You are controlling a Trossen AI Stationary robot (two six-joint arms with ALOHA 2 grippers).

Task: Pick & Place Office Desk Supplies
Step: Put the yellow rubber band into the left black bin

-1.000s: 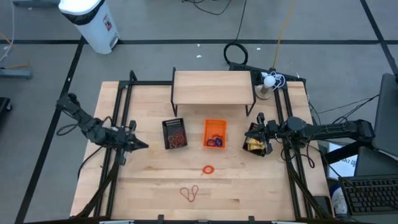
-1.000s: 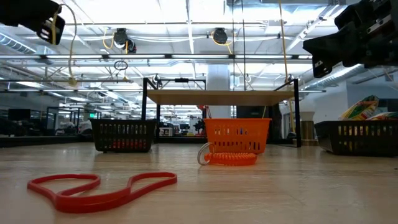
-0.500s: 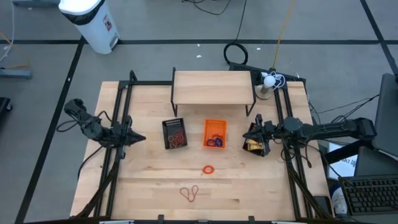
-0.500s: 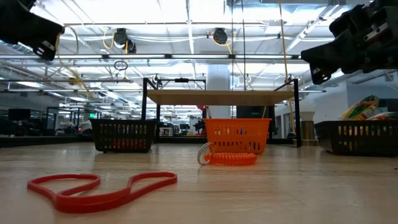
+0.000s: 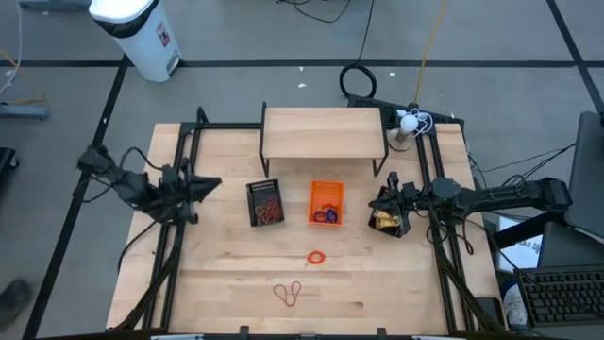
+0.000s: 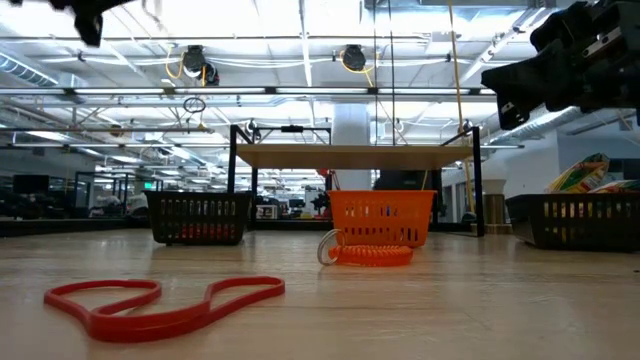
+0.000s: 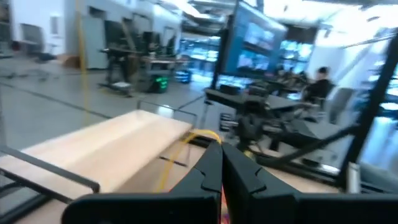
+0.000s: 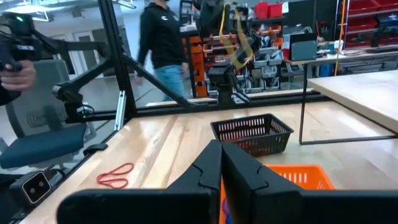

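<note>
Left gripper [image 5: 209,183] swung up and back, fingers pressed together like the right gripper's [image 5: 389,203]; next, the orange ring [image 5: 316,256] needs grabbing.

Seen from above, the left gripper [image 5: 215,182], fingers pressed together, hovers at the table's [image 5: 217,283] left edge; the right gripper [image 5: 385,196], likewise closed, sits over a black basket [image 5: 386,220]; a rubber band [image 5: 289,294] and an orange ring [image 5: 316,257] lie loose before the orange bin [image 5: 327,204].

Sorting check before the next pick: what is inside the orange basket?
From above, the orange basket holds small purple and blue rings near one end. Whatever lies beneath them is hidden, and the low view shows only its slatted wall.
</note>
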